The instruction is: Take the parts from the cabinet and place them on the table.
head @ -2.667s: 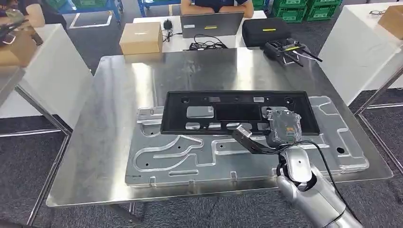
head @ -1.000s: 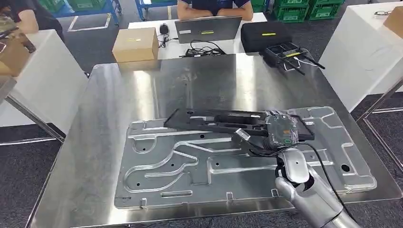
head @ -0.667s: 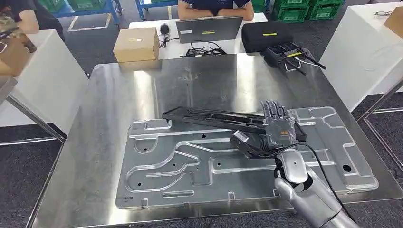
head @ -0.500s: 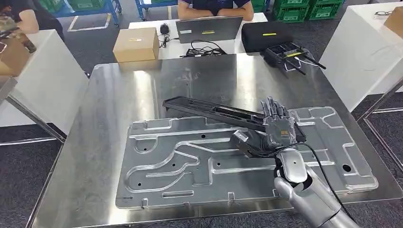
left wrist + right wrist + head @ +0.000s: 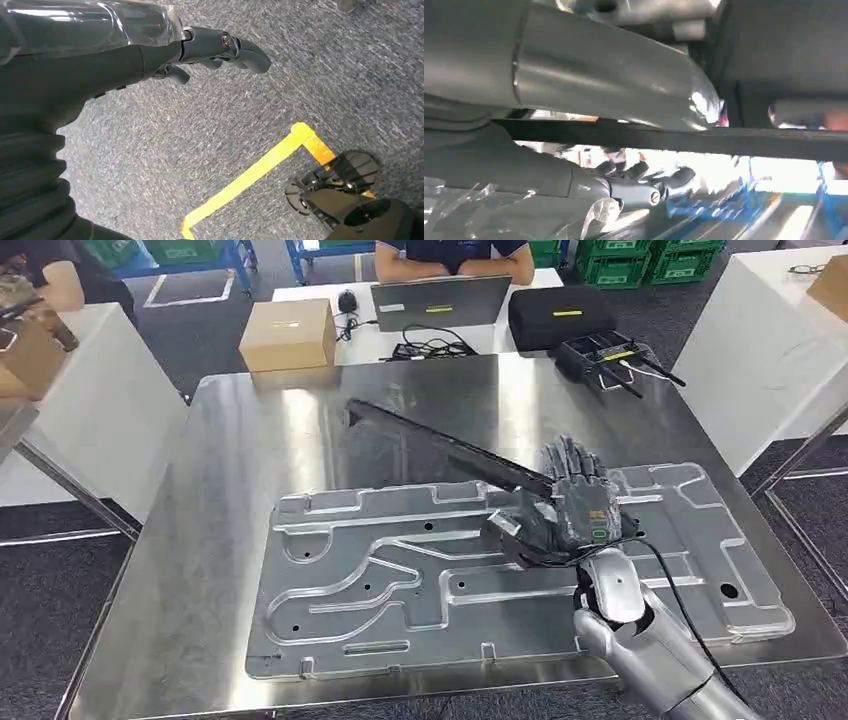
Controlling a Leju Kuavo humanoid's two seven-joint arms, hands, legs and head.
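A long black plastic frame part (image 5: pixel 440 447) hangs tilted over the steel table (image 5: pixel 240 450), seen edge-on. Its far end points toward the table's back left. My right hand (image 5: pixel 575 508) holds its near end above the right part of a large machined aluminium plate (image 5: pixel 380 580) lying on the table. In the right wrist view the part's thin edge (image 5: pixel 724 142) runs between my thumb and my darker fingers (image 5: pixel 644 182). My left hand (image 5: pixel 150 55) hangs over grey carpet with its fingers (image 5: pixel 225 45) loosely extended and nothing in them.
Behind the table stand a cardboard box (image 5: pixel 287 333), a laptop (image 5: pixel 440 302), a black case (image 5: pixel 560 312) and a black controller (image 5: pixel 605 352); a person sits there. White tables flank both sides. Yellow tape (image 5: pixel 250 177) marks the floor.
The black part has turned from lying flat and face-up to edge-on, and its free end has swung up toward the back left. My right hand's fingers have spread upward behind it.
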